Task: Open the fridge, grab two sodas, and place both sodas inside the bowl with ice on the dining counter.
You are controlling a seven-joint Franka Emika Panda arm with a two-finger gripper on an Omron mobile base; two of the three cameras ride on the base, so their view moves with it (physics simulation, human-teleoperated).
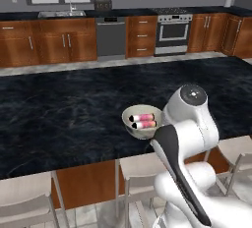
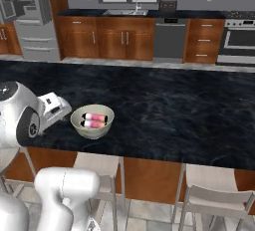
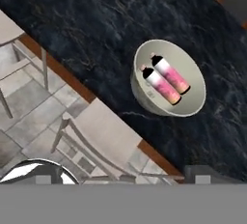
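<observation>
Two pink sodas with black caps lie side by side in the cream bowl with ice, one beside the other. The bowl stands on the black marble dining counter near its front edge. The same sodas are seen from both base views. My gripper hovers above and left of the bowl, over the counter's edge, open and holding nothing, with its fingertips wide apart. The grey fridge stands at the far back left.
Pale stools line the counter's near side, right under my hand. Beyond the counter run wooden wall cabinets, a dishwasher, an oven and a sink.
</observation>
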